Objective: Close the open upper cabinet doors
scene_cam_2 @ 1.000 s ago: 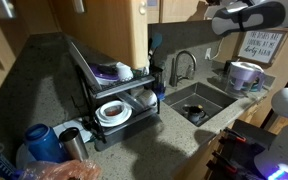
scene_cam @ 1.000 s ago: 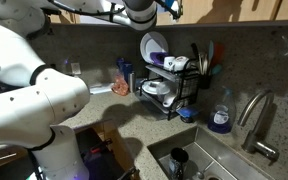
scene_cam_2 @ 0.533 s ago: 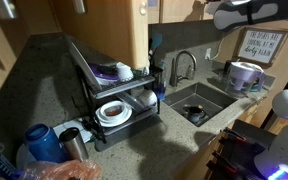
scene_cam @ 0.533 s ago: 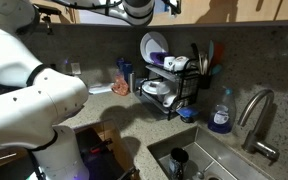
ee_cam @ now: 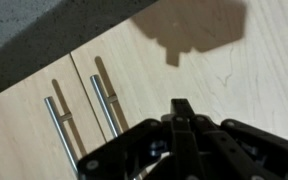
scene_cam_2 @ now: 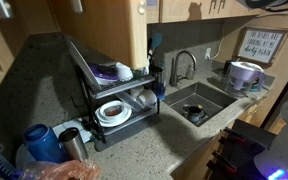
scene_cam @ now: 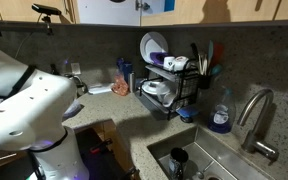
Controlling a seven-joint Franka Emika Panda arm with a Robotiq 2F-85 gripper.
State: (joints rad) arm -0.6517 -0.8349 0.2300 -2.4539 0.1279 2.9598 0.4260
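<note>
Aiming our pincer (ee_cam: pixel 181 110), fingers pressed together, we want a slow, flat push near the free edge of whichever of the upper cabinet doors (scene_cam_2: pixel 104 30) juts out above the dish rack (scene_cam_2: pixel 109 95) at the counter's (scene_cam_2: pixel 174 148) back edge.

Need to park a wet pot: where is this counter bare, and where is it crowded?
Bare: the counter strip in front of the dish rack, beside the sink. Crowded: the blue cup, metal can and plastic bag fill the near end; a dark mug sits in the sink.
</note>
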